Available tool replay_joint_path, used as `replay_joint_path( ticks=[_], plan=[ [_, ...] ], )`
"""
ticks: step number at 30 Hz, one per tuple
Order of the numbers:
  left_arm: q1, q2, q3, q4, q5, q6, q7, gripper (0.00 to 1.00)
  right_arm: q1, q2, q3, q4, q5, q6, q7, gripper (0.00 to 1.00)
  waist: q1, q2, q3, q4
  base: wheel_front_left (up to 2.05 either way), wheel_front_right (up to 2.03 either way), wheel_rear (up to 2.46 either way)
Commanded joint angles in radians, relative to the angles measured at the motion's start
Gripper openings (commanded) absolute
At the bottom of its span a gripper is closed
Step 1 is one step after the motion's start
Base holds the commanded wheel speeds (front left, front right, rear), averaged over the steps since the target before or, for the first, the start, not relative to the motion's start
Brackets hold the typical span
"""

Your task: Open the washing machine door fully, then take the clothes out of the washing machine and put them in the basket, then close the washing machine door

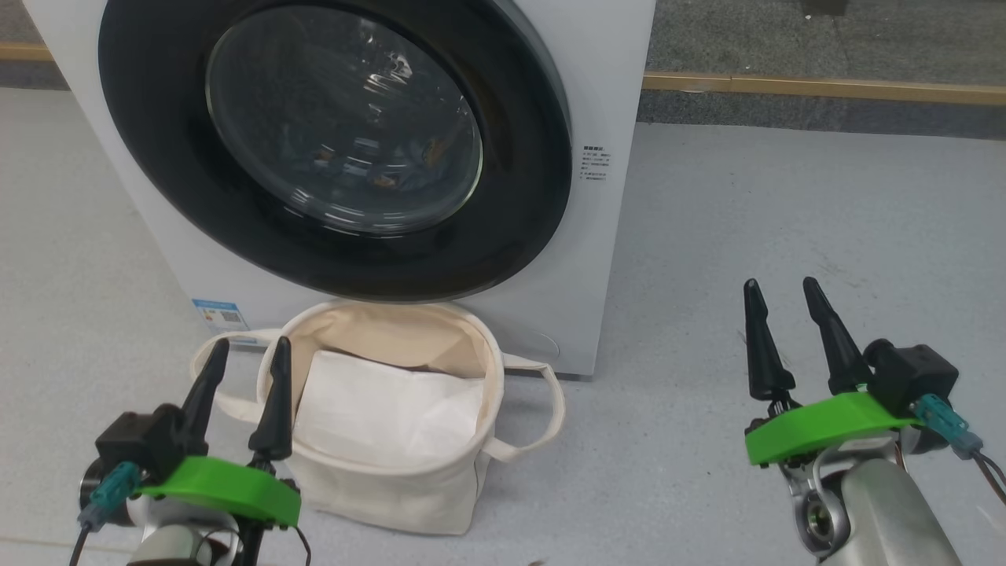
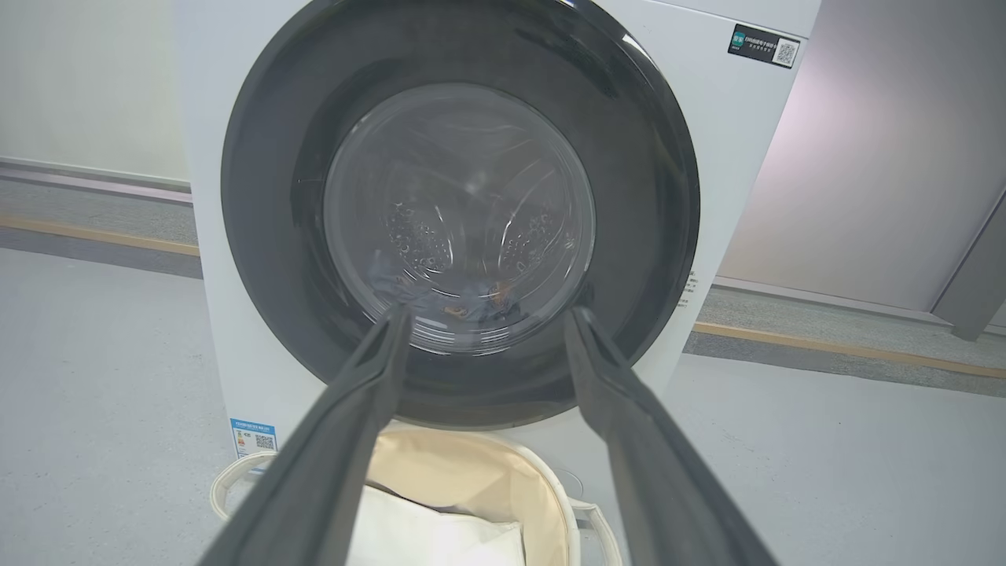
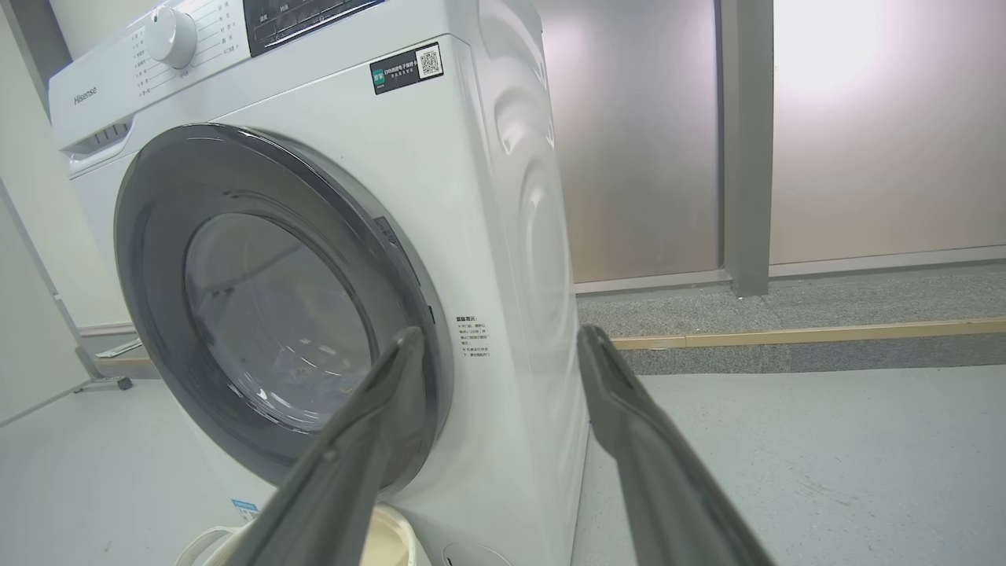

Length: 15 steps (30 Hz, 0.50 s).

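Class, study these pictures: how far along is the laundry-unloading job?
Done: nothing; the washing machine door is shut. In hand: nothing; the left gripper and right gripper are open, holding nothing. Left: open the door, move the clothes behind its glass into the basket, close it.

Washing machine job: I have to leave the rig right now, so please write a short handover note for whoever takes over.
Left gripper: open, empty, by the basket's left side.
Right gripper: open, empty, over the floor to the right of the washing machine.
Washing machine door: shut.
Clothes: inside the machine, seen through the door.
Basket: on the floor just in front of the machine, holding its white sheet.
Done: nothing yet.
Left: open the door fully, move the clothes into the basket, close the door.
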Motion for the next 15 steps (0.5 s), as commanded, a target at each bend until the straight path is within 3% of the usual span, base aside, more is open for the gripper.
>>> replay_joint_path(
  ticks=[1, 15],
  plan=[
    [-0.061, 0.021, 0.043, -0.022, -0.003, -0.004, 0.001, 1.00, -0.052, -0.006, 0.027, -0.029, 0.000, 0.000, -0.012, 1.00, 0.0000, -0.0001, 0.001, -0.001, 0.00, 0.00, 0.00],
    [-0.068, 0.029, 0.029, -0.012, 0.010, 0.007, -0.002, 1.00, -0.053, -0.006, 0.035, -0.022, 0.005, 0.000, -0.012, 1.00, 0.0000, -0.0001, 0.005, 0.003, 0.00, 0.00, 0.00]
  ],
)
